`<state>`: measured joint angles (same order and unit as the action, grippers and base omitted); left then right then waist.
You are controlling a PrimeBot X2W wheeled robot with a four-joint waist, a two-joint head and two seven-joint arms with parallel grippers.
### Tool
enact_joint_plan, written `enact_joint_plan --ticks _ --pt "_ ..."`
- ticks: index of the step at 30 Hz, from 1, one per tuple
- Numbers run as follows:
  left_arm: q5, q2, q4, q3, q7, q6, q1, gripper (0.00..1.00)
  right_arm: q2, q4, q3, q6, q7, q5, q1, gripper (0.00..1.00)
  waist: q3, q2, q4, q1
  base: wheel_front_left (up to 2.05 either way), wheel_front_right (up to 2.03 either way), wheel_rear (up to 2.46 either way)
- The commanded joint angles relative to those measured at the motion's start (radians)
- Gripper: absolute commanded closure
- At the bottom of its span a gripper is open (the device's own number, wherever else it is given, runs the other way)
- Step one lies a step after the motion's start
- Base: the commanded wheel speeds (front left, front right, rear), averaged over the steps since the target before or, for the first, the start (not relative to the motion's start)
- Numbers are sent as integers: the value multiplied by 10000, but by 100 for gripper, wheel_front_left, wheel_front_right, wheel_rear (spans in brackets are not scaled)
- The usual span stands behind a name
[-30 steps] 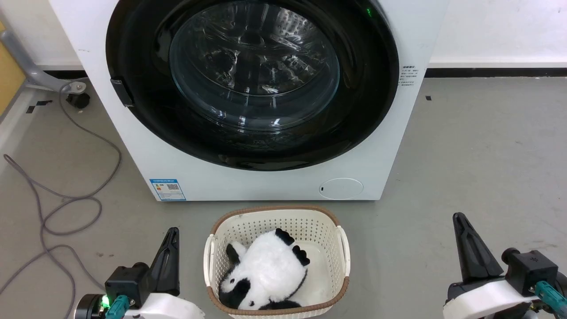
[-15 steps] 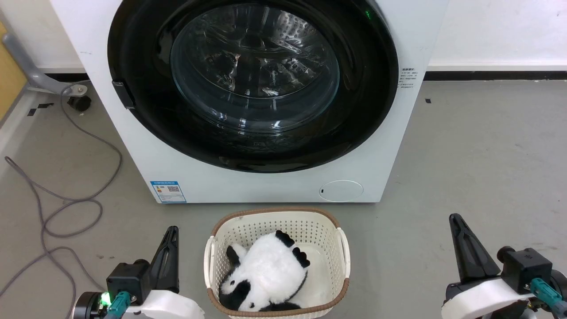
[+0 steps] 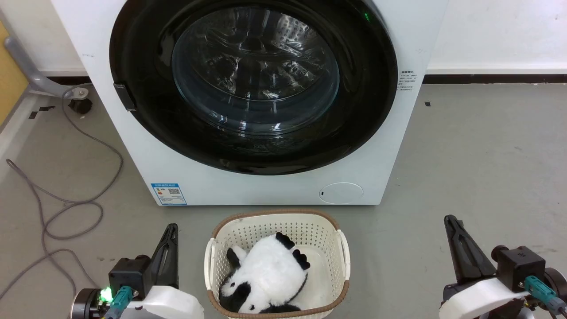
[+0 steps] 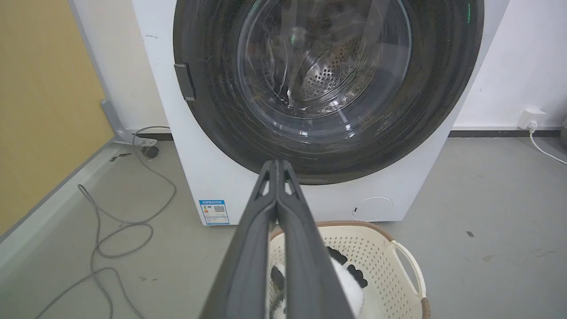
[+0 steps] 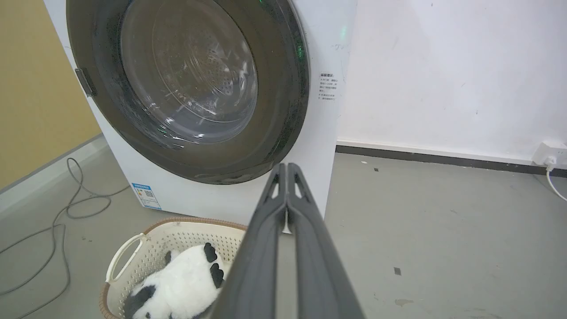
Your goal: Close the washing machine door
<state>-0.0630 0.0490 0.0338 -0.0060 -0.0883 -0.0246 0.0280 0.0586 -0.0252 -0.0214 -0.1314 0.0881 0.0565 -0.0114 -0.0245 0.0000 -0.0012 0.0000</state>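
— Where's the washing machine door (image 3: 254,75)?
— Flat against the washing machine (image 3: 266,190) front. It looks closed to me.
— And the jaws?
— Both clenched tight, holding nothing, well back from the washing machine. Next I'd just check it clicked.

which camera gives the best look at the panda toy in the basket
The head view: the panda toy shows almost whole from above in the basket. In the left wrist view the left gripper hides most of it, leaving paws and fur. The right wrist view shows it side-on, partly behind the right gripper.
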Motion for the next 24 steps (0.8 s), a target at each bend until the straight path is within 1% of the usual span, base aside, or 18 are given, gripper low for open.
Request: enact_joint_plan --ticks 1,24 --pt "86 8 -67 29 81 55 -128 100 -57 73 38 5 -76 -124 76 100 12 0 1 0 0 0 0" --pt "405 11 -226 47 551 167 -217 100 -72 178 141 6 -548 -382 98 100 149 0 8 0 0 0 0"
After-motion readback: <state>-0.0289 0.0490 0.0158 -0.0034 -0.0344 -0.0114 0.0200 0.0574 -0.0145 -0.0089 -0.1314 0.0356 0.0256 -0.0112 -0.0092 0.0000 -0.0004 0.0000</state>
